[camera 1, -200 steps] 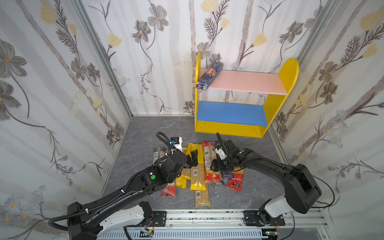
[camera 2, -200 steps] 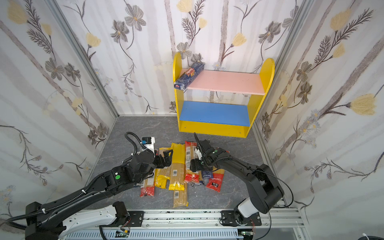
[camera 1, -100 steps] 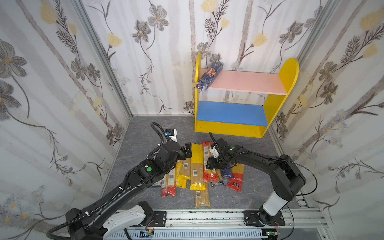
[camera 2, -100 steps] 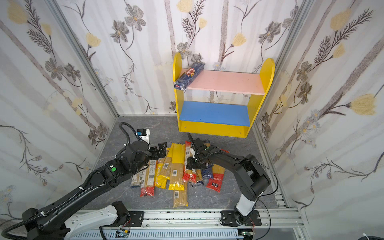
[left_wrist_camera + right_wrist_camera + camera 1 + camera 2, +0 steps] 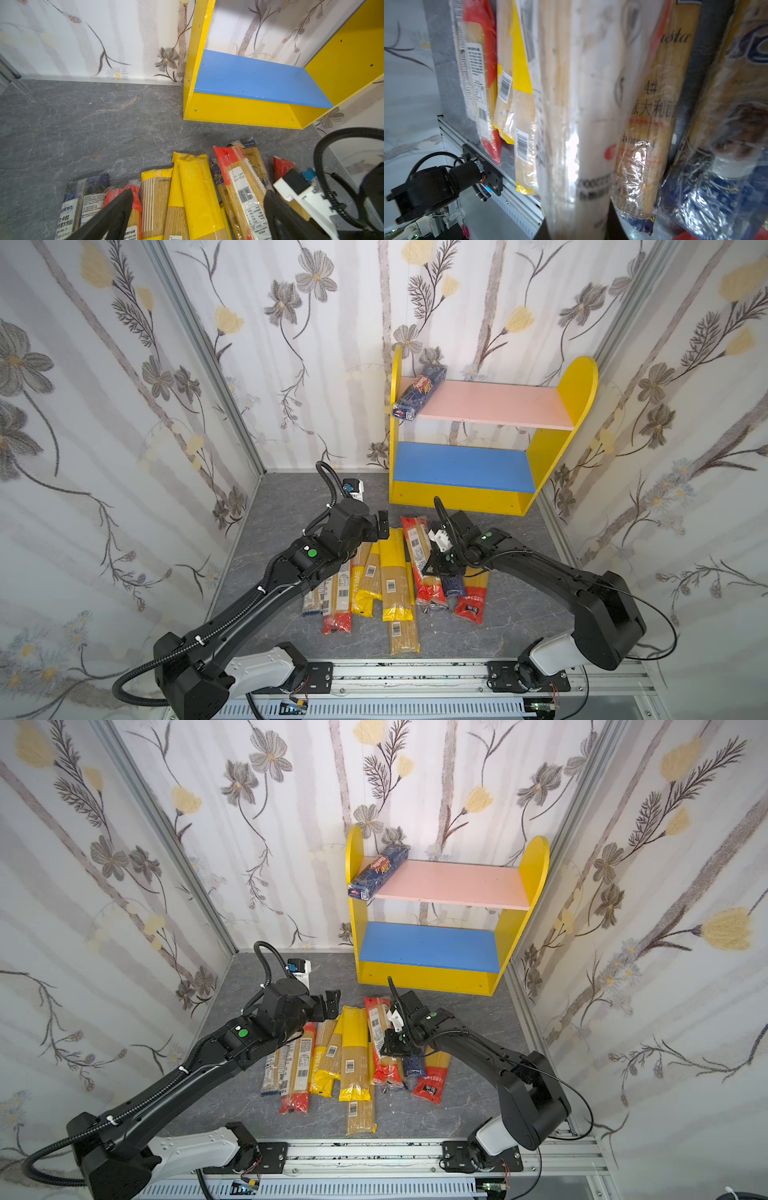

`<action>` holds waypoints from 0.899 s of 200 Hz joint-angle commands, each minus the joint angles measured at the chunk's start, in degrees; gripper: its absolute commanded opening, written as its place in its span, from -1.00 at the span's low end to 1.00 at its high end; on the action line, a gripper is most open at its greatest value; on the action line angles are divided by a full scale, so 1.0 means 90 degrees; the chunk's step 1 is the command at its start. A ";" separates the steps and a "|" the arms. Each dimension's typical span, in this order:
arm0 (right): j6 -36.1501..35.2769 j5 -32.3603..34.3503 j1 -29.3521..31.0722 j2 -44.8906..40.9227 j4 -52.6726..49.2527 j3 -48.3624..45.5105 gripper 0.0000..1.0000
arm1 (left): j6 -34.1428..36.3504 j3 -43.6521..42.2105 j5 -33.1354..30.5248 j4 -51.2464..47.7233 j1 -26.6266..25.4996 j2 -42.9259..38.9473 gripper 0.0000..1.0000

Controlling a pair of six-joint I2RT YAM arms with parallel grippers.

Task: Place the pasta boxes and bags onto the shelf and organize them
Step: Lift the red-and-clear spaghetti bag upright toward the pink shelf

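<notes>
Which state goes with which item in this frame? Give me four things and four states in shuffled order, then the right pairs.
Things:
1. dark blue packet
2. blue lower board
3. left gripper
4. right gripper

States:
A. jaws wide apart, holding nothing
B. lying on the pink upper board, at its left end in both top views
C. jaws closed on the red-ended packet
D. bare

Pairs: 1-B, 2-D, 3-A, 4-C

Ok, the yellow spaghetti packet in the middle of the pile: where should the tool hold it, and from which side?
Take the yellow packet across its narrow width near the middle, from straight above: it lies flat, long, seemingly uppermost.
</notes>
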 commanded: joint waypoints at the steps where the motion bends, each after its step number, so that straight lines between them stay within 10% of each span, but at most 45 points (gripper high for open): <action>1: -0.0074 -0.0325 -0.0146 -0.0504 0.0042 0.0348 -0.90 | 0.0088 0.0254 0.0043 0.0125 -0.0004 0.0195 1.00; 114: -0.0553 -0.0331 -0.1274 -0.1450 -0.1027 0.3489 -0.89 | 0.0407 0.1103 -0.0009 0.0447 0.0003 0.0937 1.00; 180: -0.0256 -0.0011 -0.2249 -0.0734 0.0298 0.5061 -0.89 | 0.0762 0.1307 -0.0221 0.0584 0.0003 0.1041 1.00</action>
